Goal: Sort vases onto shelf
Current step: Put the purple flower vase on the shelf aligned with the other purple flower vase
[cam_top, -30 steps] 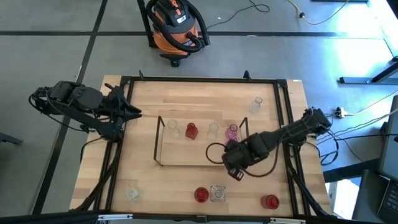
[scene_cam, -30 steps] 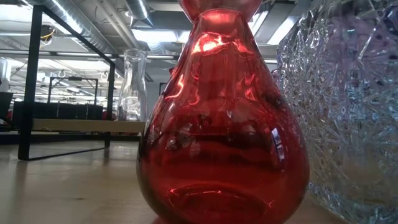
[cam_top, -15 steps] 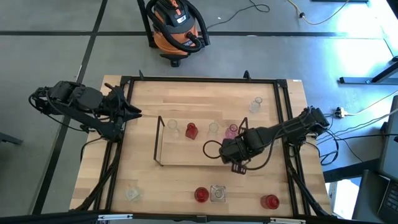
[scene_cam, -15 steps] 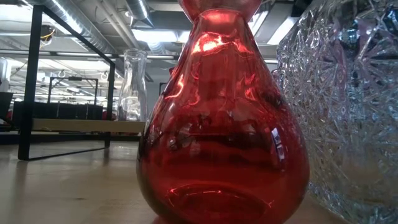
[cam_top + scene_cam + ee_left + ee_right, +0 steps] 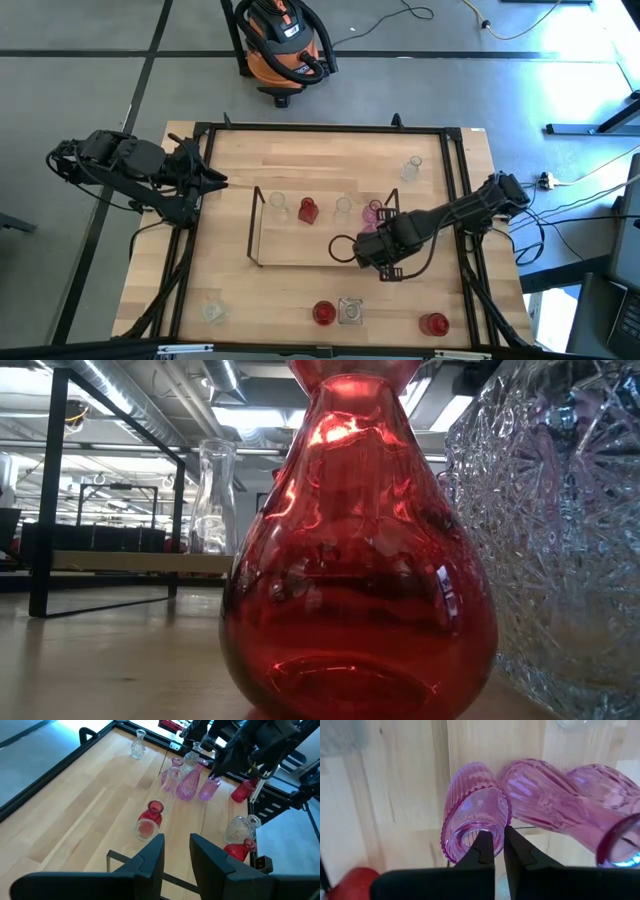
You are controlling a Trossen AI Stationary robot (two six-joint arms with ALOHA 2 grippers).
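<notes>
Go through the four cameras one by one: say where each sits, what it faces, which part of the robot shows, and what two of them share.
High view: above the table, looking straight down; both arms show, the left hand at the table's edge, the right hand at the shelf.
Low view: at table-top height, filled by a red vase; no arm shows.
Left wrist view: past its own fingers, facing across the table.
Right wrist view: its fingers almost closed at a pink ribbed vase.
Shared: both the left wrist view and the right wrist view show that pink vase.

The table (image 5: 230, 270) is viewed from overhead; the red vase (image 5: 358, 550) is seen close, at table level.
</notes>
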